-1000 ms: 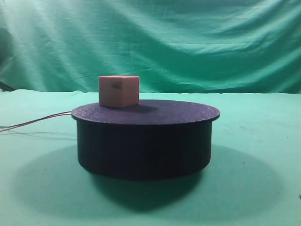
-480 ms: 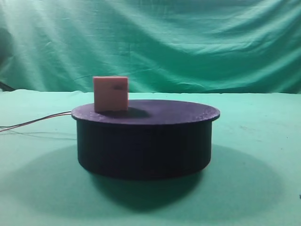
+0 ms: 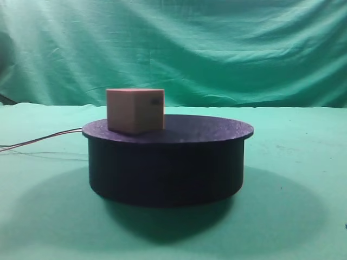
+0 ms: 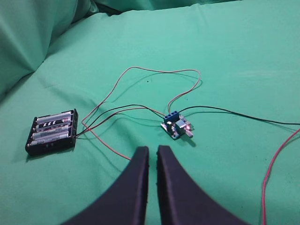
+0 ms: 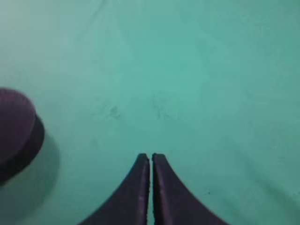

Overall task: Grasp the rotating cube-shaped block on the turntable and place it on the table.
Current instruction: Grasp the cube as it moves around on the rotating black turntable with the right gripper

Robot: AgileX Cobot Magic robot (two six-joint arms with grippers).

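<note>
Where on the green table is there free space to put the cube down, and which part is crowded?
The table right of the turntable is bare cloth; the right gripper hangs over it. The front strip is bare too. The left side is crowded: wires, a battery holder and a small circuit board under the left gripper.

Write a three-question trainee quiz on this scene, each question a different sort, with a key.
1. True or false: the cube sits on the turntable.
2. Multiple choice: the left gripper points at A) the cube, B) a battery pack and circuit board, C) a cup.
3. Fill in: the right gripper hangs over the green ____, with the turntable at the view's left edge.

Key: 1 true; 2 B; 3 table.
</note>
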